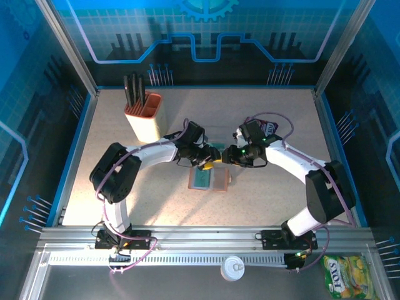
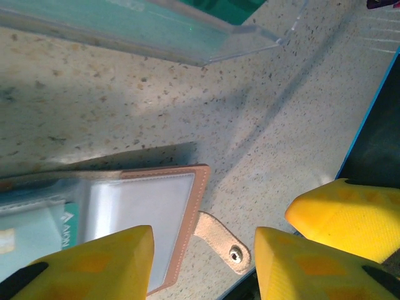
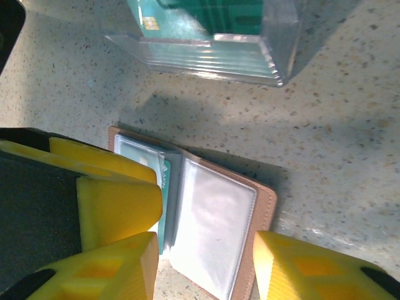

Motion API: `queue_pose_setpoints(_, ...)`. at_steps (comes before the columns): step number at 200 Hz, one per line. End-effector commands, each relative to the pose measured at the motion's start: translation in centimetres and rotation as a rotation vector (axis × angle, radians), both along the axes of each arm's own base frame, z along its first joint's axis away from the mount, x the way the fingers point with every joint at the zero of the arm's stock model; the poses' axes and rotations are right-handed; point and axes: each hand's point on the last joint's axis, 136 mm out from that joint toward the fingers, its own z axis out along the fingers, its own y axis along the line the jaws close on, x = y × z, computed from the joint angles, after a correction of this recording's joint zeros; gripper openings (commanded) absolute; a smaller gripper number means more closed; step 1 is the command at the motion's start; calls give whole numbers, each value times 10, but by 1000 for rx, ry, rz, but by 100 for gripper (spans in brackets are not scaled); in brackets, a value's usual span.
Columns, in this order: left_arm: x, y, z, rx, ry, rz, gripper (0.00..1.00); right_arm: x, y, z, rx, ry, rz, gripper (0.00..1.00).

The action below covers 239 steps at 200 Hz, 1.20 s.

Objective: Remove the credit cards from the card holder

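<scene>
Nearest the arm bases, down off the speckled beige worktop, a white round cap and a yellow snack bag sat by the metal rail, nothing to do with the job.

Further in, the small brown leather card holder lay opened flat mid-worktop, clear sleeves facing up and snap tab flopped out to the side. At least one teal plastic credit card was tucked in its left pocket, so I'd say the job wasn't finished.

The left claw hung low over the holder's tab edge, jaws apart, nothing pinched. The right claw hovered right over the sleeves, also spread and empty. My guess is one was meant to pin the holder while the other fished the card out, which would explain why they crowded so close.

Just past them stood a clear plastic case with teal cards in it, one showing a chip. Probably the drop-off.

Far back were an orange-and-cream knife block and a purple snack pouch.
</scene>
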Motion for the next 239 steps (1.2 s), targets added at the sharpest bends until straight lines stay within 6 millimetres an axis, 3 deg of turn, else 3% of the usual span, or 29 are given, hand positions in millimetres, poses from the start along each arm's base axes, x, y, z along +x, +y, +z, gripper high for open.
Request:
queue_pose_setpoints(1, -3, 5, 10, -43, -42, -3, 46, -3, 40, 20, 111, -13, 92, 46)
queue_pose_setpoints(64, -15, 53, -3, -31, -31, 81, 46, -11, 72, 4, 86, 25, 142, 46)
queue_pose_setpoints(104, -21, 71, -10, -24, -11, 96, 46, -11, 89, -6, 84, 43, 152, 46)
queue_pose_setpoints(139, -27, 75, -18, -24, 6, 85, 46, -14, 96, -11, 75, 47, 153, 46)
queue_pose_setpoints(239, -44, 78, -34, -40, 55, 104, 44, -25, 92, -25, 66, 66, 154, 46)
